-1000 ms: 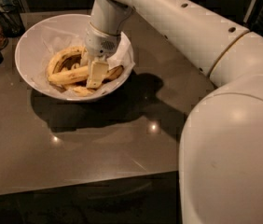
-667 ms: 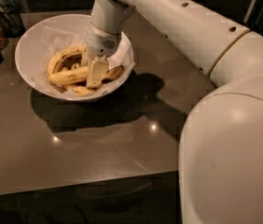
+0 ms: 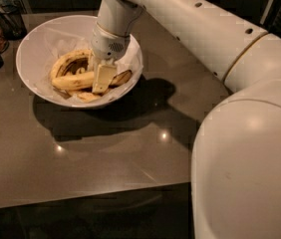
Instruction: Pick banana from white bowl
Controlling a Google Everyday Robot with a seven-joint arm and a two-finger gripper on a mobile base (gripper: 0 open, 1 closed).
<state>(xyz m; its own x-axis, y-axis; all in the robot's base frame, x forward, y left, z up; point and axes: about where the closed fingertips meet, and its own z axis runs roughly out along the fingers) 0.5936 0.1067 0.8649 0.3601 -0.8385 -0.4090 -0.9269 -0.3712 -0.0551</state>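
Note:
The white bowl lined with crinkled paper stands on the dark table at the upper left. The long, nearly straight yellow banana lies across the bowl's bottom. A strongly curved banana with dark streaks arcs behind it. My gripper reaches down into the bowl from above and sits at the right end of the straight banana, touching it and hiding that end. Short yellow-brown pieces lie at the front and to the gripper's right.
My white arm crosses from the right and its bulky body fills the lower right. Dark baskets stand at the table's far left corner. The table's front edge runs along the bottom.

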